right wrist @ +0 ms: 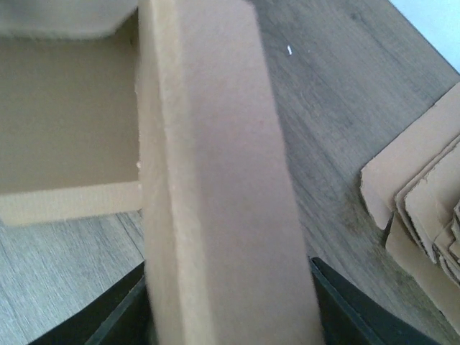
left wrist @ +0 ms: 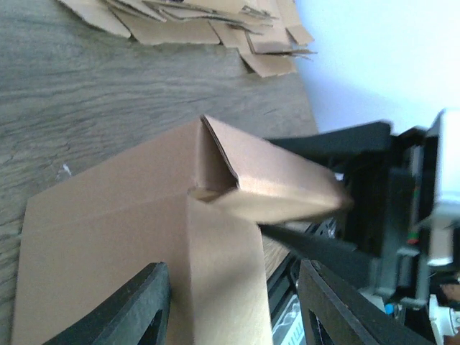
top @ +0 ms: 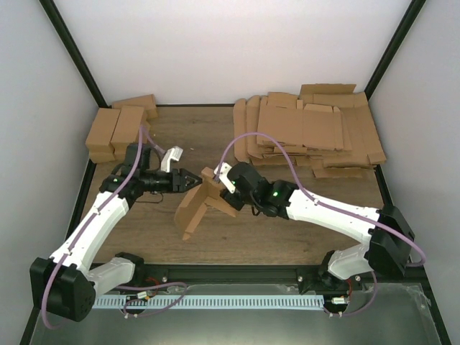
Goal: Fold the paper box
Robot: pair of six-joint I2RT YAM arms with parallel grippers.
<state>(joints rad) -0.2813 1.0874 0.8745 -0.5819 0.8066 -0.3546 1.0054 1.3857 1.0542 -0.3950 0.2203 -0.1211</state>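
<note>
The paper box (top: 195, 208) is a brown cardboard sheet, partly folded, held tilted above the wooden table (top: 287, 230) between the two arms. My left gripper (top: 191, 180) is at its upper left edge. In the left wrist view the left gripper (left wrist: 233, 309) is open, with a narrow flap of the box (left wrist: 215, 273) lying between the spread fingers (left wrist: 136, 313). My right gripper (top: 220, 185) holds the box's upper right side. In the right wrist view the right gripper (right wrist: 230, 313) is part open, with a folded wall of the box (right wrist: 215, 180) between its fingers.
A group of finished brown boxes (top: 118, 129) stands at the back left. A heap of flat cardboard blanks (top: 309, 129) covers the back right and also shows in the left wrist view (left wrist: 187, 21) and the right wrist view (right wrist: 424, 215). White walls enclose the table.
</note>
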